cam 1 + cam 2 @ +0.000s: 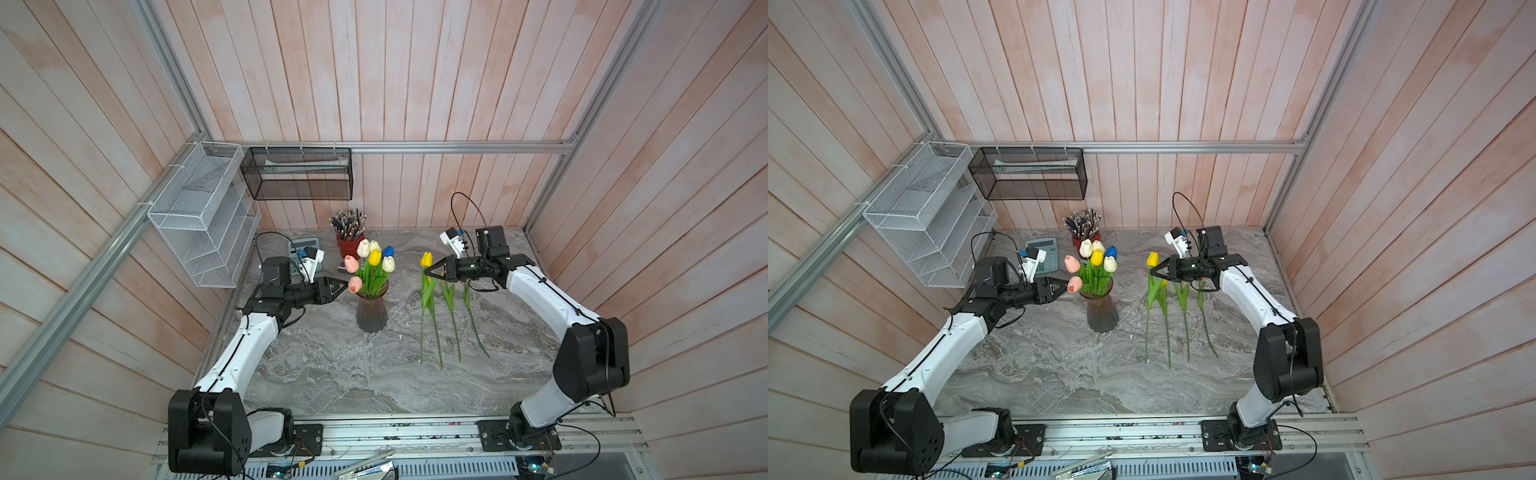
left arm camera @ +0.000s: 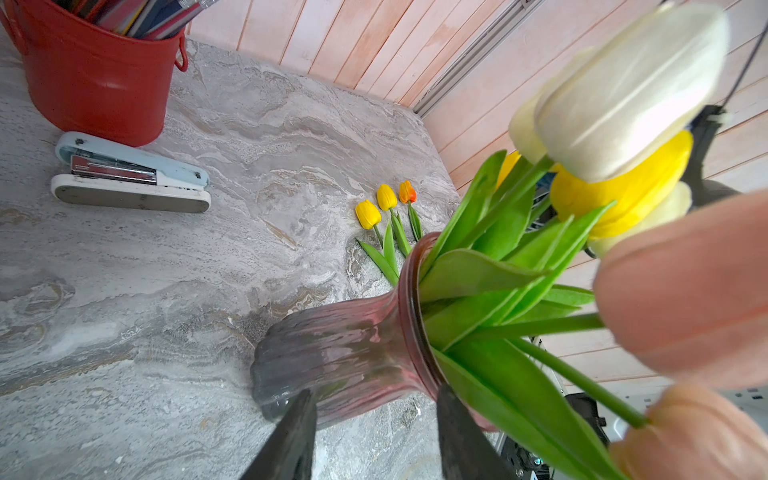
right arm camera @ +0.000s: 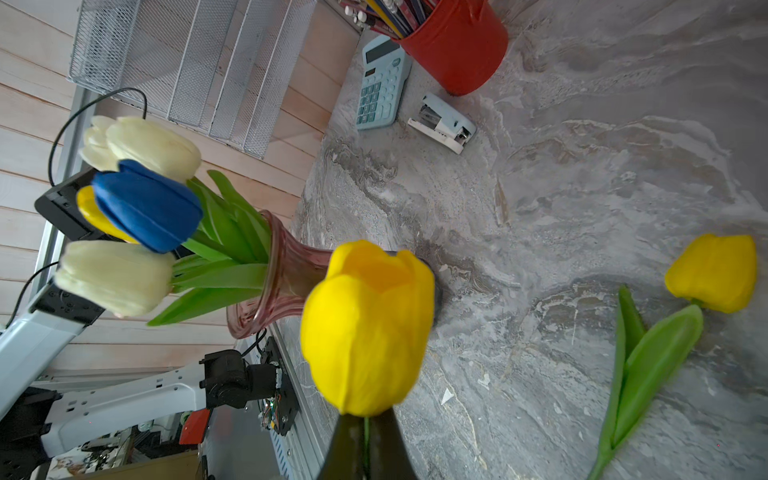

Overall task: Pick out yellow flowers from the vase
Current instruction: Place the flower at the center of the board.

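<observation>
**Right gripper** (image 3: 366,419): jaws closed on the thin green stem of the held yellow tulip (image 3: 365,332), just under its head. In both top views we see this flower clear of the vase (image 1: 372,316) and to its right, with the stem hanging toward the marble tabletop (image 1: 332,374). We cannot tell whether the stem's lower end touches the marble.

**Left gripper** (image 1: 343,286): jaws partly apart and holding nothing, at the vase's left side, level with its rim. In the left wrist view the frame edge cuts off the dark fingers (image 2: 291,440). We cannot tell whether their tips touch the glass.

**Three lying yellow tulips** (image 2: 386,197): one is orange-tinged. They rest side by side on the marble to the right of the vase. In both top views the right gripper hides most of their heads, leaving stems and leaves.

**Bouquet's yellow tulip** (image 1: 375,257): stands in the vase. It is half covered by a blue tulip (image 3: 145,203) in the right wrist view and by a white tulip (image 2: 631,91) in the left wrist view.

**Pink tulips** (image 1: 354,284): lean from the vase toward the left gripper.

**Behind the vase:**
- a red bucket of pencils (image 2: 95,83);
- a stapler (image 2: 133,174), mostly hidden by the bouquet in the top views;
- a calculator (image 3: 382,83), partly hidden there by the left wrist.
</observation>
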{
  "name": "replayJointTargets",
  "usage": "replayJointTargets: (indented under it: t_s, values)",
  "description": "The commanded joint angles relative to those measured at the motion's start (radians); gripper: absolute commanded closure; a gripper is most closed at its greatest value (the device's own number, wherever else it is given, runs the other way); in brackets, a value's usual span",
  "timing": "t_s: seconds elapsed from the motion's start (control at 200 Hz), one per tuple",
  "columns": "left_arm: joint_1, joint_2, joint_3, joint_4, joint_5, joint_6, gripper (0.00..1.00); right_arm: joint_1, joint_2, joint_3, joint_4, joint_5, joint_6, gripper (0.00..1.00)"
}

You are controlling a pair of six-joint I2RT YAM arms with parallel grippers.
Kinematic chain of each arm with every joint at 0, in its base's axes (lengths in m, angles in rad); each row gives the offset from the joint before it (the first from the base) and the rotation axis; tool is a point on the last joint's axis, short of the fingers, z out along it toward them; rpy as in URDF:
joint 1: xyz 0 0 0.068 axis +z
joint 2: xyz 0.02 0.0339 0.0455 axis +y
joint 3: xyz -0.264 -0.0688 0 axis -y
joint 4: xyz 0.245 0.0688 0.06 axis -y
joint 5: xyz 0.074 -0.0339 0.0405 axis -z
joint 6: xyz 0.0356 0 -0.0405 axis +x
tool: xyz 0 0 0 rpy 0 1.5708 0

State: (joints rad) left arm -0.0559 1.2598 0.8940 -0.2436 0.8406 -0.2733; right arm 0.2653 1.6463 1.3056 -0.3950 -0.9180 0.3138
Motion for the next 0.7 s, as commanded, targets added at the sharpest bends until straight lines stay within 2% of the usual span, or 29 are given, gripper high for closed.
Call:
replayJointTargets:
  t_s: [0.0,0.145,0.405,0.69]
  values:
    - [0.008,-0.02,0.015,0.023,0.021,0.007,0.52,-0.003,0.057,0.001,0.043,-0.048,-0.038,1.0]
    - [0.008,-0.019,0.013,0.028,0.025,0.002,0.52,-0.003,0.141,0.036,0.035,-0.046,-0.075,1.0]
    - [0.011,-0.018,0.011,0.029,0.026,0.004,0.52,0.005,0.3,0.166,-0.121,0.032,-0.181,1.0]
    - [0.013,-0.016,0.008,0.031,0.028,0.003,0.52,0.014,0.37,0.168,-0.088,0.084,-0.166,0.99]
